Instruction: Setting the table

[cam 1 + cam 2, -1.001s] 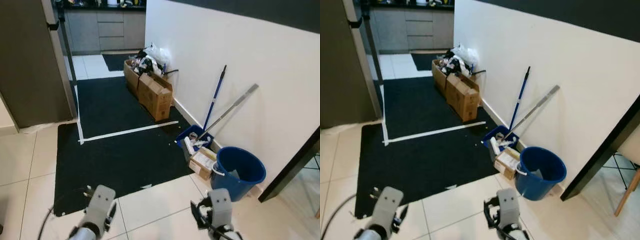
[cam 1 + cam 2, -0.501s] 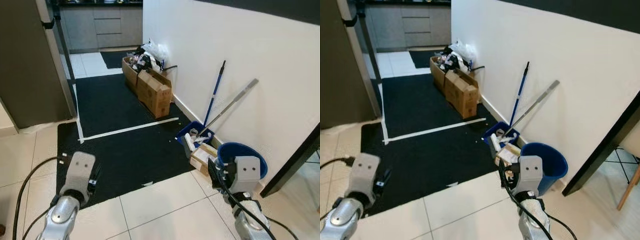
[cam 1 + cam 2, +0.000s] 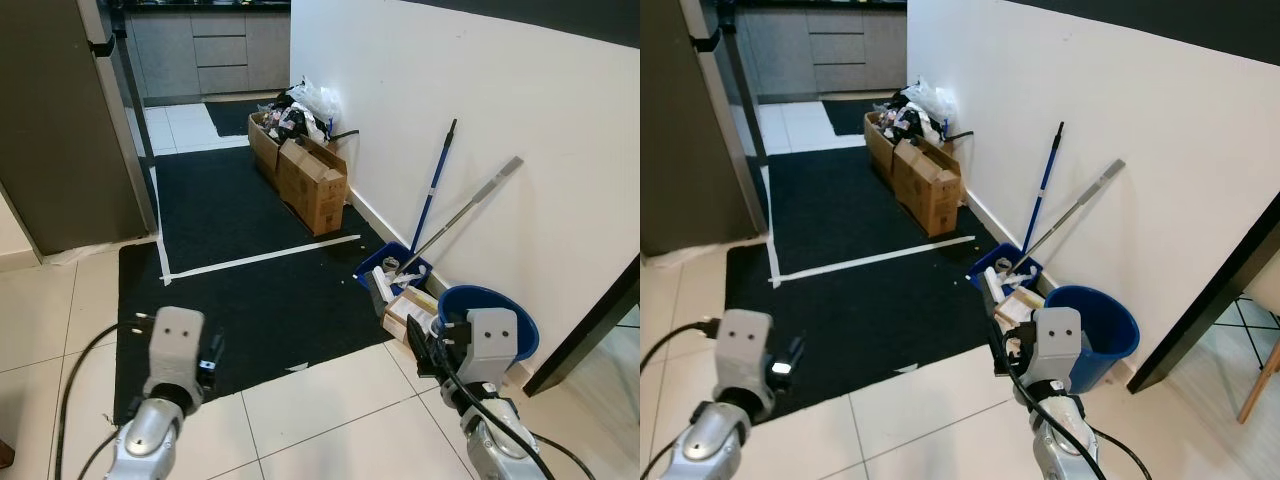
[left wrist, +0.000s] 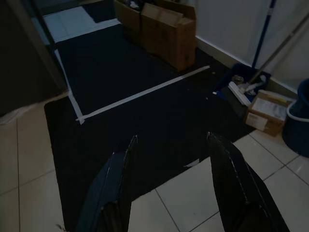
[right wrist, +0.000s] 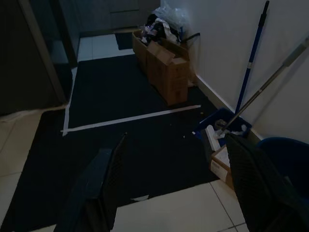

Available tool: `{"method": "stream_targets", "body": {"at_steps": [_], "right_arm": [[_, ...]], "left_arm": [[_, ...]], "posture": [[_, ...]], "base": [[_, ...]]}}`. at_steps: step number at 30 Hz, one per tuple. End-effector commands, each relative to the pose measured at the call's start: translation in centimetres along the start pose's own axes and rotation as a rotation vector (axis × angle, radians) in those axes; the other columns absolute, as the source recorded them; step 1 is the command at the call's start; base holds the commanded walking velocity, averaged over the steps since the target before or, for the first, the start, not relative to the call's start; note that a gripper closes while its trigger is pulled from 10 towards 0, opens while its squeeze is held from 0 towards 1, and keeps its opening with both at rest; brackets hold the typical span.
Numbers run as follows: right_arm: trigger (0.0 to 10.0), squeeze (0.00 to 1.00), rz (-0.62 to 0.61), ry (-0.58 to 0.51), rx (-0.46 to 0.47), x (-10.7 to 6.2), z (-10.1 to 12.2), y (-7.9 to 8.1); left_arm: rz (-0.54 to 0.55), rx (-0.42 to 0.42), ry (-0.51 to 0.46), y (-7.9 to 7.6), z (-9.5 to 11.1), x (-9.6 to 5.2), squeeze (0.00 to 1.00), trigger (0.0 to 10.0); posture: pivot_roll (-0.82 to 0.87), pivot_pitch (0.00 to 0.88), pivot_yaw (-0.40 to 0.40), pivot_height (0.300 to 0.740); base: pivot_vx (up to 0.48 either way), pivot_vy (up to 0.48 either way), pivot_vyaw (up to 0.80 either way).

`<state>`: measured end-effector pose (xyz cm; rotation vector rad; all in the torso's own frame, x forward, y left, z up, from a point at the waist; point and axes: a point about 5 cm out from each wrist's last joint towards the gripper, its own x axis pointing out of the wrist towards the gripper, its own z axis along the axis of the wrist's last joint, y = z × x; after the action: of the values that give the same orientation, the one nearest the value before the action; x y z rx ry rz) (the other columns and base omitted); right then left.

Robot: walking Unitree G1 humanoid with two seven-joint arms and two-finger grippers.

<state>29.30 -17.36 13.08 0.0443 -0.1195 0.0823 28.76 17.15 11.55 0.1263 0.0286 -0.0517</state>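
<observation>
Both arms are held up in front of me over a tiled floor. My left wrist (image 3: 173, 345) hovers above the near edge of a black mat (image 3: 240, 300). In the left wrist view my left gripper (image 4: 172, 137) is open, with only mat and tiles between its fingers. My right wrist (image 3: 484, 340) hangs in front of a blue bucket (image 3: 522, 325). My right gripper (image 5: 176, 136) is open too and holds nothing.
Two cardboard boxes (image 3: 312, 180) full of clutter stand along the white wall. A blue-handled mop (image 3: 432, 190) and a grey pole (image 3: 465, 212) lean on that wall above a blue tray (image 3: 392, 272). A dark fridge (image 3: 60, 120) is at left, a black door frame (image 3: 590, 325) at right.
Both arms have risen from the bottom of the picture over the last second. Since half a second ago the left wrist has shifted slightly right; the view has moved only a little.
</observation>
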Motion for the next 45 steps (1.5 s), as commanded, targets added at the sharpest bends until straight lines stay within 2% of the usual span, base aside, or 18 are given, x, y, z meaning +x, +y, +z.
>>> {"method": "stream_targets", "body": {"at_steps": [1, 8, 12, 13, 18, 45], "right_arm": [[10.0, 0.00, -0.009, 0.009, 0.012, -0.1, 0.1, 0.1], [10.0, 0.00, -0.025, 0.021, 0.003, -0.1, 0.0, 0.1], [10.0, 0.00, -0.095, 0.033, -0.007, 0.0, -0.1, -0.9], [10.0, 0.00, -0.131, 0.038, -0.016, 0.1, -0.1, -1.4], [10.0, 0.00, -0.151, 0.042, -0.026, 0.2, -0.1, -1.6], [10.0, 0.00, -0.144, 0.042, -0.008, 0.4, -0.3, -1.2]], "left_arm": [[-0.009, 0.010, 0.003, -0.4, -0.1, 0.0, 0.00, 10.0], [-0.021, 0.024, 0.001, -0.8, 0.0, 0.0, 0.00, 10.0], [-0.024, 0.030, 0.003, -0.9, 0.0, 0.0, 0.00, 10.0], [-0.023, 0.033, 0.003, -0.9, 0.0, 0.0, 0.00, 10.0], [-0.023, 0.038, 0.006, -0.9, -0.1, 0.0, 0.00, 10.0], [-0.022, 0.062, 0.028, -0.5, -0.7, -0.1, 0.00, 10.0]], "posture": [[0.07, 0.070, 0.041, 0.740], [0.07, 0.069, 0.040, 0.740], [0.07, 0.068, 0.040, 0.740], [0.07, 0.068, 0.040, 0.740], [0.07, 0.060, 0.040, 0.740], [0.08, 0.049, 0.048, 0.740]], "base": [[0.000, 0.000, 0.00], [0.000, 0.000, 0.00], [0.000, 0.000, 0.13], [0.000, 0.000, 0.80], [0.000, 0.000, 0.80], [0.000, 0.000, 0.79]]}}
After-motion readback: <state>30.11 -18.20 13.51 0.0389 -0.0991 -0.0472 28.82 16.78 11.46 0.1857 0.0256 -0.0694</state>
